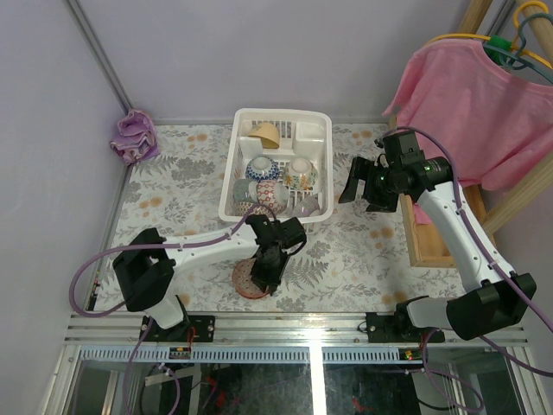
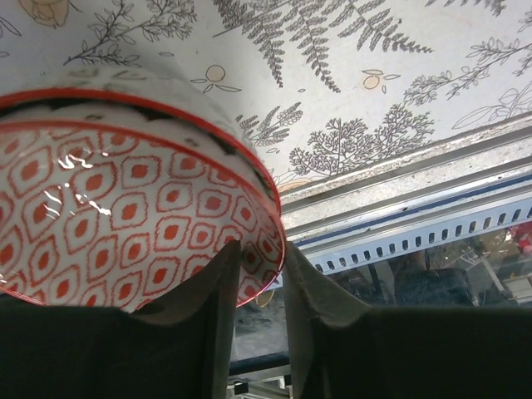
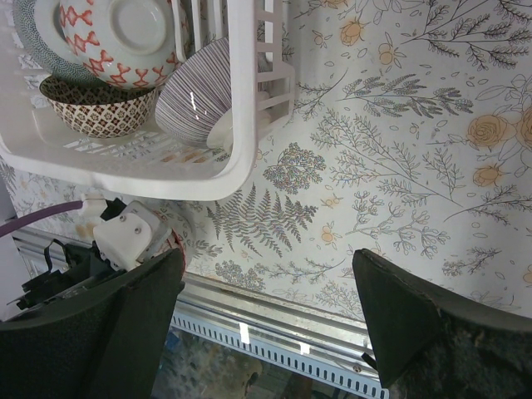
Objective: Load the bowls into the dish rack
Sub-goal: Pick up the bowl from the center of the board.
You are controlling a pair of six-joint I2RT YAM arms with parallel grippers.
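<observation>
A red bowl [image 1: 249, 278] [image 2: 125, 191] with a white and red diamond pattern inside sits in another red-rimmed bowl on the floral table near the front edge. My left gripper [image 1: 264, 270] [image 2: 262, 249] is closing on its rim, one finger inside the bowl and one outside. The white dish rack [image 1: 232, 173] [image 3: 208, 179] stands at the back middle. It holds several bowls: an orange-yellow one [image 1: 266, 132], a blue-white one [image 1: 262, 169], a flowered one [image 1: 301, 175], and a striped one [image 3: 195, 91]. My right gripper [image 1: 363, 194] [image 3: 268, 262] hangs open and empty to the right of the rack.
A purple cloth [image 1: 134, 134] lies at the back left corner. A pink garment [image 1: 471, 104] hangs on a hanger at the back right, above a wooden frame [image 1: 428, 238]. A metal rail [image 1: 302, 324] [image 2: 399, 208] runs along the table's near edge, close to the red bowl.
</observation>
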